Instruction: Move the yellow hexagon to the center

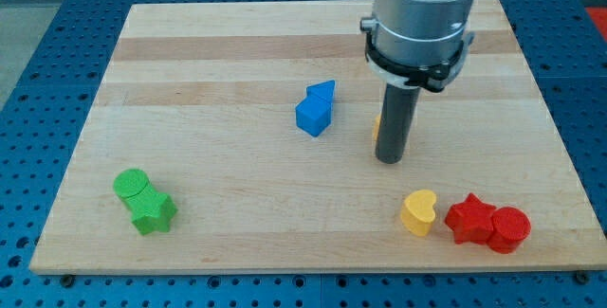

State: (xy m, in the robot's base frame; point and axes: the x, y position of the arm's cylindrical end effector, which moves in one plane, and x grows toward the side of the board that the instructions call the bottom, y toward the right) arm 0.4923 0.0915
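My tip point(390, 159) sits right against the yellow hexagon point(377, 124), mostly hidden behind the rod; no gripper here. Light, rigid, probably slides easily: push a flat side.

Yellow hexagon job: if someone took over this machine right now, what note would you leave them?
My tip is down on the board, right of the blue blocks.
The yellow hexagon is mostly hidden behind the rod; only a sliver shows, touching or nearly so.
It sits a little right of the board's middle.
Left: nudge it toward the view's left, to the center.
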